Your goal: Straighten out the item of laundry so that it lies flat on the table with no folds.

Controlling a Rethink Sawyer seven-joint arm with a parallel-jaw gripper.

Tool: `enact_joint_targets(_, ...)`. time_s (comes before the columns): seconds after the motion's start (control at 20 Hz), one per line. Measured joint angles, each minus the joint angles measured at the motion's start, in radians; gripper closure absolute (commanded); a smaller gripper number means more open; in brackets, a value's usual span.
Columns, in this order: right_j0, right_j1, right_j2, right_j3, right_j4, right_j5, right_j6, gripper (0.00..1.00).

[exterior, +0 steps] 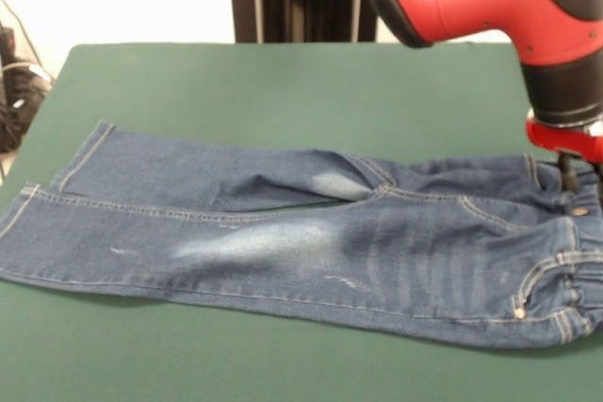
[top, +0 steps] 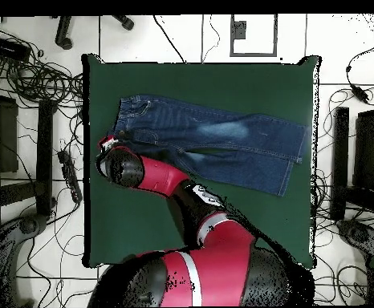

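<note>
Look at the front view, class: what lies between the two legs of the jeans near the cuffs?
Nothing: the legs of the jeans meet there; further up a thin wedge of bare green table cloth separates them. The overhead view shows no gap near the cuffs either.

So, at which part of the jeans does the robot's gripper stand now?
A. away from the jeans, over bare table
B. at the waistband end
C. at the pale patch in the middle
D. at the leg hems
B: in the front view the gripper comes down at the gathered waistband of the jeans, far from the leg hems.
</note>
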Motion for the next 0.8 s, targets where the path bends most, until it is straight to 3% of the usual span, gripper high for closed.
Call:
enact_joint_targets(0.6, -0.011, -0.003, -0.011, -0.01, 0.015, 0.052, 0.0, 0.0)
enact_joint_targets(0.8, -0.059, -0.061, 0.014, 0.049, 0.015, 0.062, 0.0, 0.0)
